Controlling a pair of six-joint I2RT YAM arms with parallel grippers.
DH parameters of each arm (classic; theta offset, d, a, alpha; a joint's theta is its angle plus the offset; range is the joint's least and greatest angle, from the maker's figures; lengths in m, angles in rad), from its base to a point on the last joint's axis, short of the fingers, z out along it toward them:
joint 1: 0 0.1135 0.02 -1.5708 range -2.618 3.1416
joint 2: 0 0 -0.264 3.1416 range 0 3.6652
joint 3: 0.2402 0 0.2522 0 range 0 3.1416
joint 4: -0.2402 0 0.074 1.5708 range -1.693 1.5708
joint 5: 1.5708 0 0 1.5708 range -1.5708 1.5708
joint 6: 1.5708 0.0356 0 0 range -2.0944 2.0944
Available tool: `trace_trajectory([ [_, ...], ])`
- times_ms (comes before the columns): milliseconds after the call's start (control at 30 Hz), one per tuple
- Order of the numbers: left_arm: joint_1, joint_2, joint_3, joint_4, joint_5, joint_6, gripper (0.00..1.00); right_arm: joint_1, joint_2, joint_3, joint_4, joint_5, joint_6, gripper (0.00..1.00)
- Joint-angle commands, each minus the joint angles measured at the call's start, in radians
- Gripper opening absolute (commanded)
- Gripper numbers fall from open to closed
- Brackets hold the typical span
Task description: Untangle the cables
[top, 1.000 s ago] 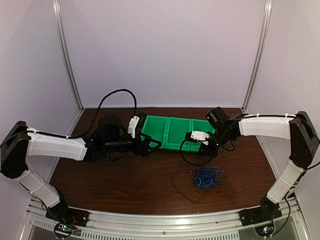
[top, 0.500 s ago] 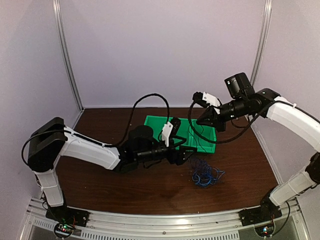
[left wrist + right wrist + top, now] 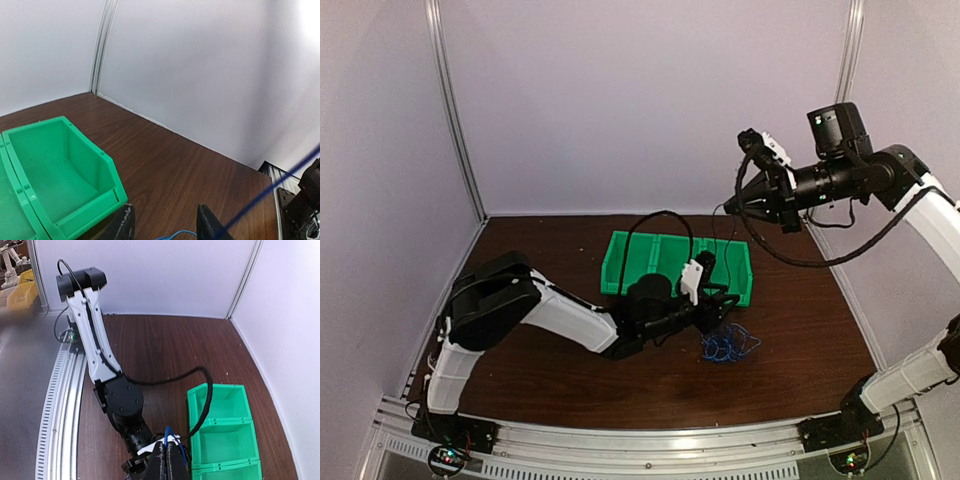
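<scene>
The cables (image 3: 728, 343) lie as a small blue bunch on the brown table, just in front of the green bins. My left gripper (image 3: 718, 312) reaches low to the bunch's upper left edge. In the left wrist view its fingers (image 3: 207, 225) stand apart, the left gripper (image 3: 166, 226) open, with a curl of blue cable (image 3: 177, 234) between them. My right gripper (image 3: 730, 206) hangs high above the bins, shut on a blue cable (image 3: 166, 431). That strand hangs slack past the left fingers as a blue line (image 3: 280, 182).
A row of green bins (image 3: 620, 265) stands mid-table behind the bunch; its end compartment (image 3: 75, 200) sits left of the left fingers. The left arm's thick black hose (image 3: 202, 390) arches over the bins. Metal frame posts and white walls enclose the table.
The right arm has lifted up and to the right, jaws shut, drawing a strand from the bunch. The left arm has swung right to the bunch, and its jaws have narrowed.
</scene>
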Motion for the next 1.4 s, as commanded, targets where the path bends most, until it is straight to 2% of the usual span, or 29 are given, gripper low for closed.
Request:
trace_trajectory([
  [0, -0.005, 0.058, 0.004, 0.088, 0.000, -0.035, 0.42, -0.023, -0.009, 0.188, -0.032, -0.141, 0.011, 0.00],
  [333, -0.006, 0.076, -0.070, 0.067, -0.049, -0.072, 0.42, -0.177, 0.094, 0.548, 0.053, -0.379, 0.181, 0.00],
  [500, -0.007, 0.090, -0.094, 0.061, -0.048, -0.079, 0.40, -0.302, 0.134, 0.656, 0.226, -0.513, 0.363, 0.00],
  [667, -0.007, 0.097, -0.114, 0.044, -0.042, -0.099, 0.31, -0.385, 0.143, 0.704, 0.297, -0.539, 0.431, 0.00],
  [733, -0.007, 0.086, -0.134, 0.039, -0.035, -0.109, 0.30, -0.429, 0.147, 0.704, 0.394, -0.573, 0.512, 0.00],
  [800, -0.007, 0.075, -0.162, 0.045, -0.032, -0.119, 0.29, -0.484, 0.150, 0.683, 0.638, -0.632, 0.724, 0.00],
  [833, -0.007, 0.071, -0.179, 0.051, -0.032, -0.125, 0.29, -0.513, 0.149, 0.652, 0.852, -0.659, 0.909, 0.00],
  [900, -0.007, 0.068, -0.214, 0.070, -0.032, -0.135, 0.29, -0.564, 0.153, 0.551, 1.478, -0.676, 1.389, 0.00],
  [933, -0.006, 0.069, -0.224, 0.075, -0.034, -0.139, 0.29, -0.597, 0.168, 0.560, 1.705, -0.669, 1.569, 0.00],
  [967, -0.007, 0.069, -0.233, 0.078, -0.035, -0.143, 0.29, -0.612, 0.186, 0.595, 1.692, -0.660, 1.591, 0.00],
  [1033, -0.006, 0.064, -0.251, 0.094, -0.037, -0.148, 0.28, -0.618, 0.174, 0.625, 1.386, -0.640, 1.345, 0.00],
  [1067, -0.007, 0.057, -0.260, 0.099, -0.040, -0.149, 0.27, -0.618, 0.165, 0.614, 1.279, -0.627, 1.229, 0.00],
  [1100, -0.007, 0.047, -0.270, 0.101, -0.041, -0.150, 0.25, -0.618, 0.158, 0.587, 1.240, -0.625, 1.210, 0.00],
  [1233, -0.007, -0.030, -0.331, 0.097, -0.033, -0.148, 0.16, -0.640, 0.120, 0.421, 1.314, -0.628, 1.246, 0.00],
  [1367, -0.007, -0.127, -0.422, 0.066, -0.037, -0.137, 0.15, -0.674, 0.101, 0.329, 1.313, -0.622, 1.233, 0.00],
])
